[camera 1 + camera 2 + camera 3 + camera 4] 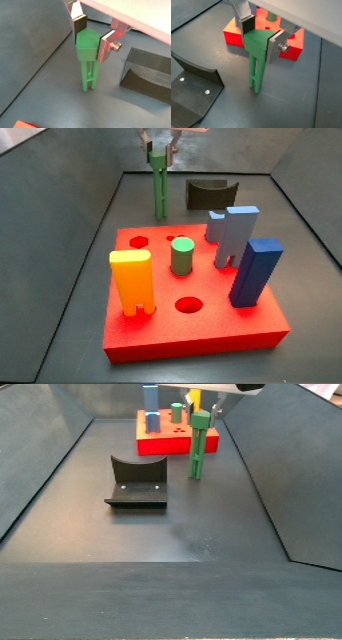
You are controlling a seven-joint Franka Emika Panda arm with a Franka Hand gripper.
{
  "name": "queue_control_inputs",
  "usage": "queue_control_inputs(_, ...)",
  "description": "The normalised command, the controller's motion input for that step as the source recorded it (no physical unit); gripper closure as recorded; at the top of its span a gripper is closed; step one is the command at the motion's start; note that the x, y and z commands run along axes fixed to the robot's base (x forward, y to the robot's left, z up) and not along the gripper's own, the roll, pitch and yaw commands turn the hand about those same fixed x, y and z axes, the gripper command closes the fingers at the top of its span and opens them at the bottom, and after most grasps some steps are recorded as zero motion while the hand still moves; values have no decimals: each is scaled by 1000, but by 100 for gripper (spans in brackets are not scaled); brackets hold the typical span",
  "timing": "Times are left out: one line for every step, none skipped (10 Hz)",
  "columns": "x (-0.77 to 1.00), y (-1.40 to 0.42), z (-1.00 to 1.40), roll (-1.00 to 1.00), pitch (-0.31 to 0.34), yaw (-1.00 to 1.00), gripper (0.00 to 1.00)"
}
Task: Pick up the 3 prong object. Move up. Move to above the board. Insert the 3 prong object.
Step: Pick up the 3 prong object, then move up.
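The 3 prong object point(87, 65) is a tall green post standing upright with its prongs on the grey floor, seen in both wrist views point(256, 70) and both side views point(160, 190) point(197, 449). My gripper point(91, 42) is at the post's wider top, with a finger against each side of the head and no gap showing; it also shows in a wrist view point(260, 42) and in both side views point(160, 148) point(201, 406). The board point(201, 343) is a thick red block with round holes, apart from the post point(232, 36) point(163, 444).
On the board stand an orange block point(131, 278), a short green cylinder peg point(182, 256), a grey-blue piece point(234, 233) and a blue block point(257, 271). The fixture point(134, 484) point(207, 193) stands on the floor beside the post. Sloped grey walls enclose the floor.
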Motion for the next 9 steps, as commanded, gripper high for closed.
queue_control_inputs(0, 0, 0, 0, 0, 0, 100)
queue_control_inputs(0, 0, 0, 0, 0, 0, 100)
queue_control_inputs(0, 0, 0, 0, 0, 0, 100)
queue_control_inputs(0, 0, 0, 0, 0, 0, 100)
queue_control_inputs(0, 0, 0, 0, 0, 0, 100)
queue_control_inputs(0, 0, 833, 0, 0, 0, 100)
queue_control_inputs(-28, 1, 775, -11, 28, 32, 100)
queue_control_inputs(-28, -8, 650, -37, 47, 36, 100)
queue_control_inputs(-10, -8, 446, -71, 59, 29, 100)
